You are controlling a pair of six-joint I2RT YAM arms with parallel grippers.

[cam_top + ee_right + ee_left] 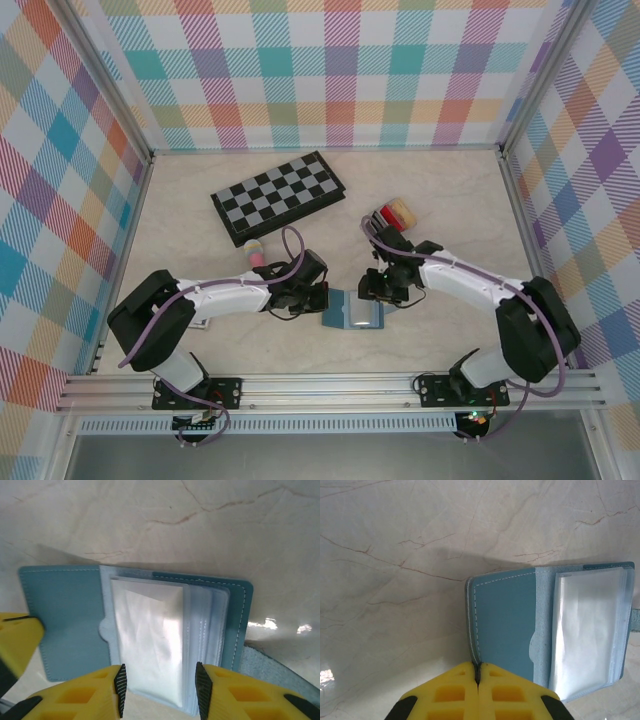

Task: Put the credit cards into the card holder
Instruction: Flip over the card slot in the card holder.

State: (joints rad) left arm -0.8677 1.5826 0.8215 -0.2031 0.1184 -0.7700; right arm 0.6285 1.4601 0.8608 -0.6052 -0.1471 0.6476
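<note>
Marbled desk (450, 200), near middle: the card holder (352, 311) is laid open, its cover edge clamped by the jaws of the left gripper (477, 666), while the jaws of the right gripper (159, 680) are held apart over the clear sleeves (150, 635), which could be creased if pressed.

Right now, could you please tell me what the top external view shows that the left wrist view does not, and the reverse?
Top external adds the chessboard, the credit cards stacked beyond the right gripper, and both arms. Left wrist adds close detail: the left gripper shut on the cover edge of the card holder, its white stitching, and its clear sleeves. Both show the card holder lying open on the table.
</note>
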